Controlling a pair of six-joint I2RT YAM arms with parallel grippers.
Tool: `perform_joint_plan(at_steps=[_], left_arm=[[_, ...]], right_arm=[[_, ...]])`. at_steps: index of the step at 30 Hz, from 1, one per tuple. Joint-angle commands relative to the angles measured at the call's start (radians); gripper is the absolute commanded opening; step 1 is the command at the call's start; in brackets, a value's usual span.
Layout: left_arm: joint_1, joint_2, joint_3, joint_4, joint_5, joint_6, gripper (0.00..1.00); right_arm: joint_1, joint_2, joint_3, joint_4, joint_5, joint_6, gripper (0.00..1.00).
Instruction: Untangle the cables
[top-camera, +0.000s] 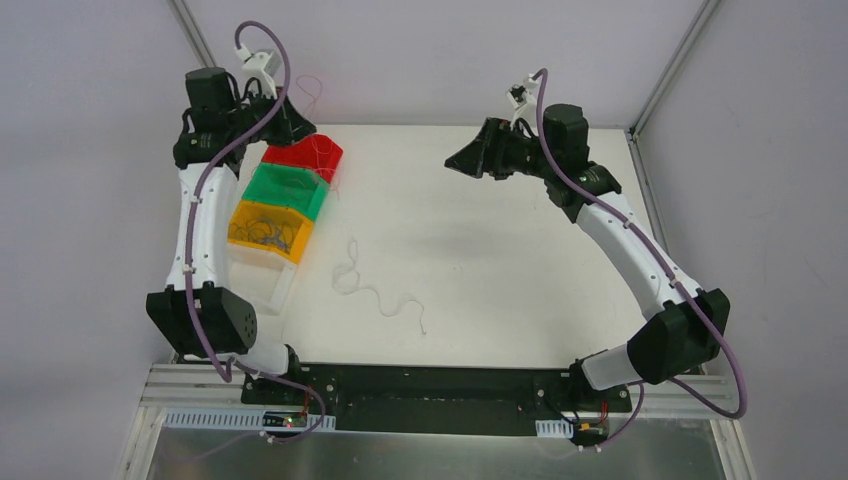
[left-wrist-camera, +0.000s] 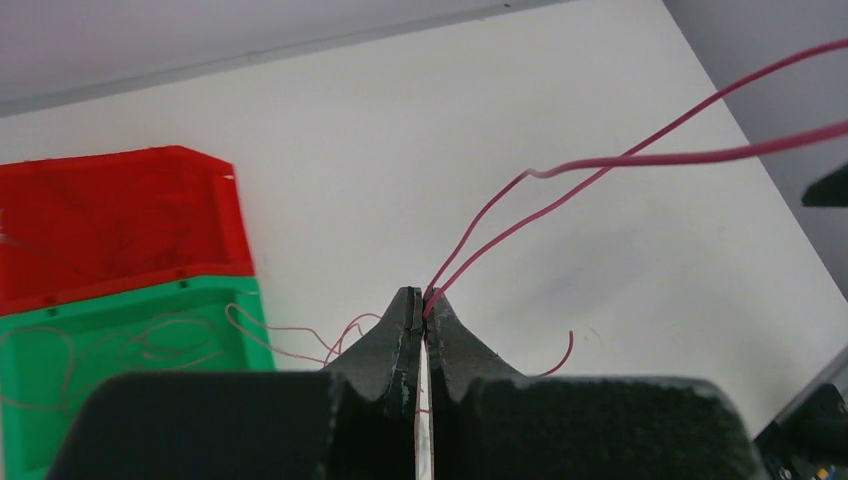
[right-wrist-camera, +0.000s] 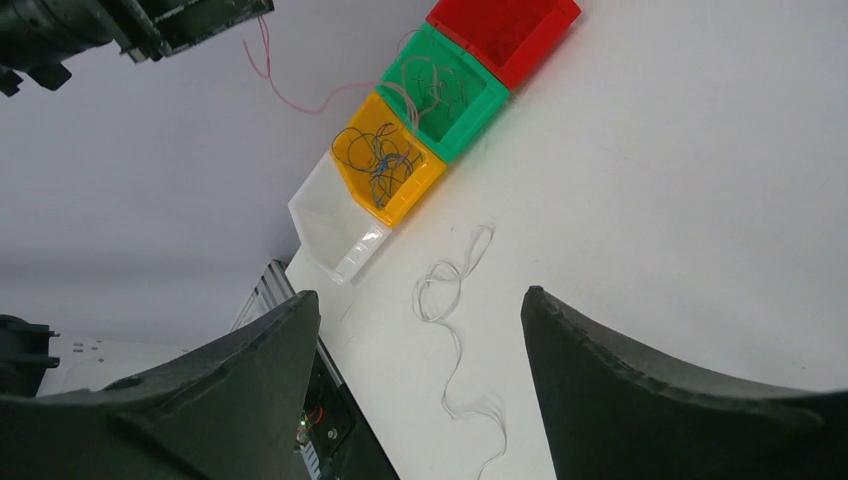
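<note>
My left gripper (left-wrist-camera: 424, 300) is shut on a thin red cable (left-wrist-camera: 600, 165), whose strands run up and to the right from its tips. In the top view this gripper (top-camera: 306, 124) hangs over the red bin (top-camera: 305, 155) with the red cable (top-camera: 318, 97) faint above it. A white cable (top-camera: 365, 285) lies loose and curly on the table in front of the bins. My right gripper (top-camera: 452, 162) is open and empty, raised over the table's middle. In its wrist view the white cable (right-wrist-camera: 456, 354) shows far below, between its open fingertips (right-wrist-camera: 418, 293).
A row of bins stands at the table's left: red, green (top-camera: 285, 190), yellow (top-camera: 268, 228) and clear (top-camera: 262, 285). The yellow bin (right-wrist-camera: 425, 190) holds blue and grey wires. The green bin (right-wrist-camera: 480, 110) holds pale wires. The table's near edge has a black rail (top-camera: 430, 385).
</note>
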Motion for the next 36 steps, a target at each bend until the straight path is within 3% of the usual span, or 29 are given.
perform_joint_plan(at_steps=[1, 10, 15, 20, 36], left_arm=[[0.105, 0.1, 0.126, -0.051, -0.012, 0.031, 0.0], [0.239, 0.253, 0.164, -0.048, -0.102, 0.205, 0.0], [0.288, 0.352, 0.141, 0.013, -0.078, 0.275, 0.0], [0.291, 0.387, 0.063, 0.032, -0.047, 0.414, 0.0], [0.239, 0.56, -0.016, 0.048, -0.278, 0.781, 0.0]], right_arm=[[-0.005, -0.041, -0.006, 0.0, 0.017, -0.012, 0.77], [-0.007, -0.053, -0.023, -0.012, 0.016, -0.017, 0.77], [-0.006, -0.051, -0.025, -0.027, 0.009, -0.02, 0.77], [-0.005, -0.052, -0.026, -0.052, 0.017, -0.037, 0.77], [-0.007, -0.031, -0.004, -0.154, 0.018, -0.07, 0.77]])
